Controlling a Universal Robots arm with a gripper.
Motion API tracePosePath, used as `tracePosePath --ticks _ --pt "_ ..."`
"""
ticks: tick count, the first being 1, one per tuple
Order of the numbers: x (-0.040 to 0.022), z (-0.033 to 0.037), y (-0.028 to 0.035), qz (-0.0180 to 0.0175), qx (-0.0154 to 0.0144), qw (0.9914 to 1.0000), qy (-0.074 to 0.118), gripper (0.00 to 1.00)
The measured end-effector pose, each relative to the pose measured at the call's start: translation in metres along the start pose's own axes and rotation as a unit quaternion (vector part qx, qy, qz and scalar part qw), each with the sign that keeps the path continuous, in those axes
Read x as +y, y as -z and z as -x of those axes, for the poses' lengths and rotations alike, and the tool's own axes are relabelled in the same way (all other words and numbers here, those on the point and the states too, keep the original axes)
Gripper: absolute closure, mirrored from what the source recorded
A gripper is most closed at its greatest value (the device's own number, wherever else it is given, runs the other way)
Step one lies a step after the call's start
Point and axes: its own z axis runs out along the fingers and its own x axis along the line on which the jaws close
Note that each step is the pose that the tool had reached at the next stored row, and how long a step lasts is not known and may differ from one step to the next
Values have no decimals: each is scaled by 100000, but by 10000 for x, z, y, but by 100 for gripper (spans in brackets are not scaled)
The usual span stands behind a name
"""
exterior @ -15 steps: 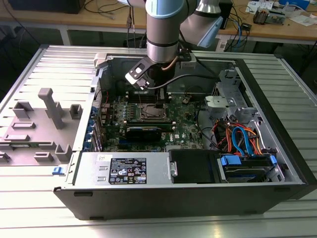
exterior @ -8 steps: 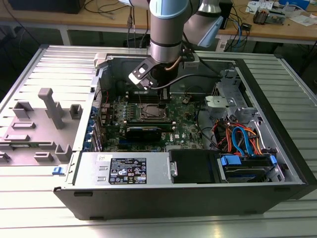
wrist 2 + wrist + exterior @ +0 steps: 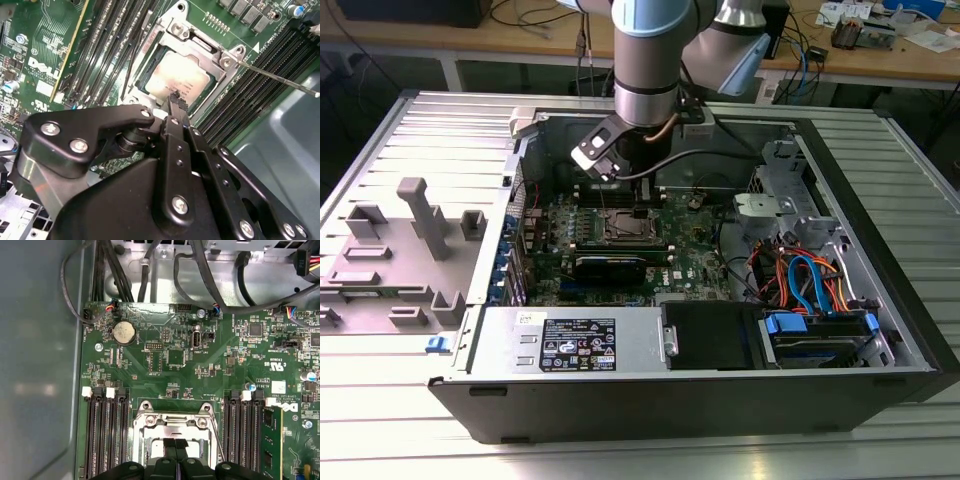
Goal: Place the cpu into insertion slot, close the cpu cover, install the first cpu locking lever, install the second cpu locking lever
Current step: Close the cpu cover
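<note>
The first step looks done. The cpu [image 3: 177,77] lies flat in the insertion slot [image 3: 623,226], its dull silver top facing up. The cpu cover [image 3: 192,41] appears to be lowered around it, the chip showing through the square hole, though I cannot tell whether the frame is pressed fully home.

The levers seem to be what is left. One thin locking lever [image 3: 280,80] runs out from a corner of the frame across the memory slots [image 3: 250,100], and I judge it is not hooked down. The other lever's state I cannot make out.

The fingers [image 3: 176,125] are clenched together with nothing visible between them. In the first wrist view the two tips sit side by side [image 3: 169,445] with barely a seam. The cpu lies directly ahead of the fingertips and just below them, very near. Contact cannot be confirmed. The cover's near edge is just under the tips, and the free lever is off to one side of them, apart. All this sits inside the open computer case [image 3: 880,370], which lies on the ribbed worktop [image 3: 380,440].
</note>
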Motion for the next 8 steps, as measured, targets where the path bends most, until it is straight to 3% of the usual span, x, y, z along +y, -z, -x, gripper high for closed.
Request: tracePosePath --ticks 8 --pt "-28 -1 1 0 -1 100000 0 89"
